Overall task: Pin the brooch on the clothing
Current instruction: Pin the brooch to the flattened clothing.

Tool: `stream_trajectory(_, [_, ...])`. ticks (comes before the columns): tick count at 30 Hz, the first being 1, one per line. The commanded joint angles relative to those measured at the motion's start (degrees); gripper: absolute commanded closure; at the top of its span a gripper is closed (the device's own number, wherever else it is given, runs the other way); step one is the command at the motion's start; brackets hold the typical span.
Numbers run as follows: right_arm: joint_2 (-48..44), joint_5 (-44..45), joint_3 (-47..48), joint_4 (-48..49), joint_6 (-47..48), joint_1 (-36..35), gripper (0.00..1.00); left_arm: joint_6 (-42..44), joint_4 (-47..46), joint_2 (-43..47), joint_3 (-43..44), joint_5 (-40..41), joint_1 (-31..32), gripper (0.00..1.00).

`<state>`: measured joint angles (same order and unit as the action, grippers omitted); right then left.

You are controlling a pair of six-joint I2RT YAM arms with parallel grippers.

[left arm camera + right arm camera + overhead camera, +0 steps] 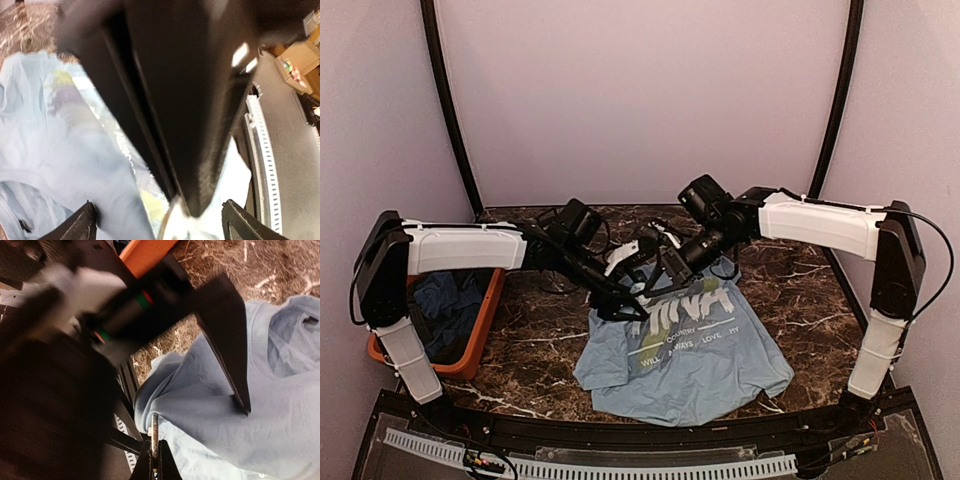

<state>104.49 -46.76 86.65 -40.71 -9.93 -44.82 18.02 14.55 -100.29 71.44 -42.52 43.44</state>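
Shirt (pixel 690 360): light blue, white lettering up, lies spread out on the marble table (pixel 800 290), centre-near. The collar end is on the far side.

Both arms reach in from the sides. Their heads meet over the far-left part of the shirt, close together.

Right gripper (pixel 155 467): fingers clenched. A thin dark metal sliver stands edge-on between the tips, which I take to be the brooch (pixel 155 432). It is held above the shirt's left edge. Whether it touches the cloth I cannot tell.

Left gripper (pixel 162 225): released, fingertips (pixel 82 225) spread wide with the right gripper's tips and the sliver between them. The blurred dark body of the other arm fills most of the left wrist view, with shirt fabric below. In the right wrist view one long dark left finger (pixel 225 340) points down at the shirt; contact is uncertain.

Far left: orange bin (pixel 485 320) holding darker blue clothes (pixel 450 305), well apart from the shirt.
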Motion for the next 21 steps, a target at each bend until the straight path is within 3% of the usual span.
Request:
stream_trajectory(1, [-1.03, -3.95, 2.58, 6.74, 0.88, -0.52, 1.00, 0.47, 5.52, -2.28, 0.11, 3.92, 0.80, 0.14])
stream_trajectory(6, [-1.05, -3.75, 1.94, 6.94, 1.17, -0.45, 1.00, 0.50, 5.54, -1.69, 0.02, 4.17, 0.79, 0.15])
stream_trajectory(14, [-2.79, -1.28, -2.32, 4.97, 3.67, 0.08, 1.00, 2.71, 3.37, 4.74, -3.01, -3.29, -0.94, 0.08])
stream_trajectory(21, [-4.29, -3.16, -6.50, 4.76, 5.13, -0.01, 1.00, 2.77, 4.08, 3.14, -2.40, -5.73, -1.08, 0.10])
